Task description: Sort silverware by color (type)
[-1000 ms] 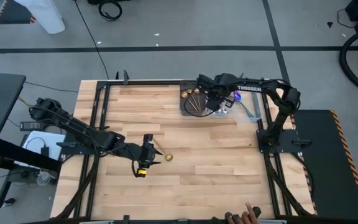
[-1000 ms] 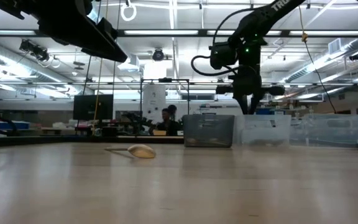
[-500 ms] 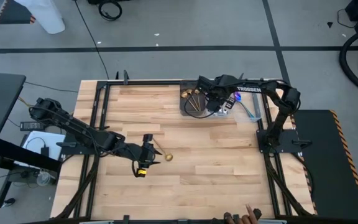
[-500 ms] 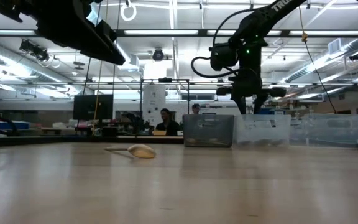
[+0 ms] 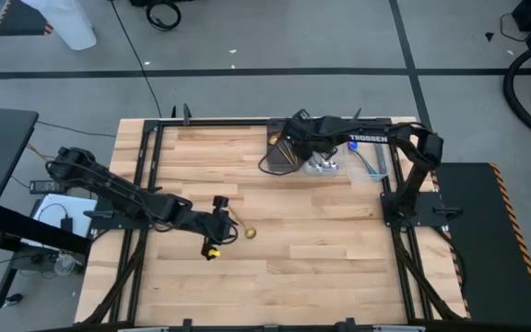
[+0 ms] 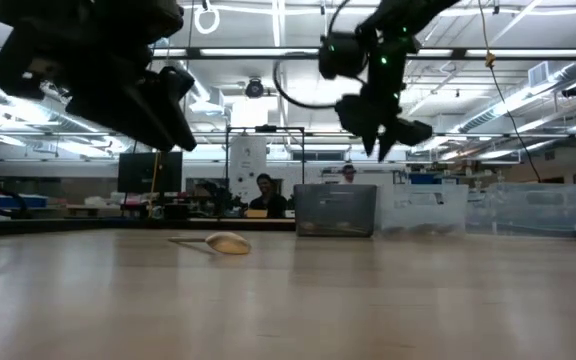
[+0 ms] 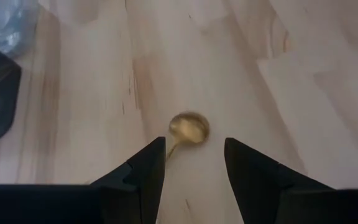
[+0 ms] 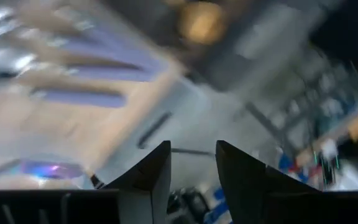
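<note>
- Most of the silverware looks sorted: gold pieces lie in the dark bin at the far side of the table, and purple and silver pieces show in the clear bins beside it, though I cannot count them.
- One gold spoon is left, lying flat on the bare wood near the middle of the table, well apart from the bins.
- The left end effector hangs just over that spoon with its fingers spread; from its wrist camera the bowl sits just ahead of the two tips and the handle runs back under the left one. Nothing is pinched yet.
- The right end effector is up in the air above the bins, tilted, with its fingers apart and nothing between them as far as I can see.
- To my eye the job is close to finished: this spoon has to be picked up and carried to the dark bin with the other gold ones.
- Compared with a second ago, the right arm has lifted out of the bins and swung toward the dark one, and its fingers have opened.
- The left arm has sunk lower and edged toward the spoon, which has not moved.
- A hand seen at the table's near edge earlier is gone.
</note>
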{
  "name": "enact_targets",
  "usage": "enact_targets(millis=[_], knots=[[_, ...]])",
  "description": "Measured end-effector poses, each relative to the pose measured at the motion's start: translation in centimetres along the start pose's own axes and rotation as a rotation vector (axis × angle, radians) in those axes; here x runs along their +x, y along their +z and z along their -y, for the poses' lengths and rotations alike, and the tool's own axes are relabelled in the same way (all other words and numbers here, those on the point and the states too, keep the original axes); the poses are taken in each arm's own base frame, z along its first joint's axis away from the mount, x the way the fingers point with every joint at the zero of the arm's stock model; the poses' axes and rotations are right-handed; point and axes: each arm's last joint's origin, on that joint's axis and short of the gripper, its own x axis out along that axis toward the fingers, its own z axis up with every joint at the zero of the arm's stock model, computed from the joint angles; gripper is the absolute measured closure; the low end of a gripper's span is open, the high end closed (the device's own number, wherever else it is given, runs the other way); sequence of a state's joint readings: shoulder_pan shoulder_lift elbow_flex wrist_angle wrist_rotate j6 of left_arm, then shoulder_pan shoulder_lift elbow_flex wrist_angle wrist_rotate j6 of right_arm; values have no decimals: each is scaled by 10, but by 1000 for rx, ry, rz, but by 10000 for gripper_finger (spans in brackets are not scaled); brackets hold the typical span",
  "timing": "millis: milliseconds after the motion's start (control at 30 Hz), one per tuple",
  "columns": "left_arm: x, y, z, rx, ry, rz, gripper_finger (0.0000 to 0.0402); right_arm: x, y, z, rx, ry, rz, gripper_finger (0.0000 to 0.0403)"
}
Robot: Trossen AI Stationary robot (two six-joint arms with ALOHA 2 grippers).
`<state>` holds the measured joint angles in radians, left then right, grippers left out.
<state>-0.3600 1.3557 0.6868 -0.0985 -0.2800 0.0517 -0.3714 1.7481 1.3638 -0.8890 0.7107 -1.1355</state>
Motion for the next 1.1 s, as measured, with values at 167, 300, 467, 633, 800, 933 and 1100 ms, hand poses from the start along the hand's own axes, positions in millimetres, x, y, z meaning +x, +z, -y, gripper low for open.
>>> enact_targets(millis=[167, 300, 467, 633, 800, 933, 1100], knots=[[8, -4, 1, 96, -2, -37, 230, -35, 10, 16, 267, -100, 60, 271], [12, -6, 3, 138, -5, -53, 230, -62, 20, 22, 410, -127, 163, 273], [12, -7, 3, 116, -5, -57, 230, -88, 33, 23, 627, -132, 298, 273], [12, -9, 4, 51, -7, -78, 230, -109, 50, 20, 806, -44, 503, 273], [6, -14, 14, 13, -32, -131, 230, -123, 62, 15, 1031, 82, 635, 273], [-4, -22, 28, 72, -45, -169, 230, -133, 72, 9, 1146, 198, 715, 273], [-18, -35, 32, 97, -16, -134, 230, -143, 89, 0, 1198, 260, 764, 273]])
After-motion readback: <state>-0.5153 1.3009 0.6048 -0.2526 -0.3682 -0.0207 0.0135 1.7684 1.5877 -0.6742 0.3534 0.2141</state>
